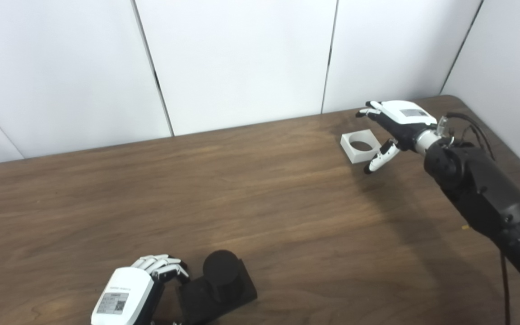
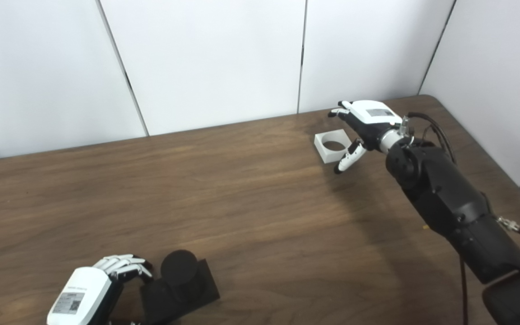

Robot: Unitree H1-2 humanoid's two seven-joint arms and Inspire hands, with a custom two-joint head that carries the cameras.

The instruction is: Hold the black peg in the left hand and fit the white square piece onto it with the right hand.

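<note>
The black peg (image 1: 220,266), a round post on a square black base, stands on the table near the front edge. My left hand (image 1: 127,293) is right beside its left side. Its fingers (image 1: 163,265) curl against the base's far-left corner, but the grip itself is hidden. The white square piece (image 1: 360,145), with a round hole in it, lies flat at the far right of the table. My right hand (image 1: 397,124) hovers open at its right side, with the fingers spread above its far edge and the thumb just in front of its near corner. It holds nothing.
The brown wooden table (image 1: 260,194) runs to white wall panels at the back and right. My right arm (image 1: 485,198) with its cables lies along the table's right edge.
</note>
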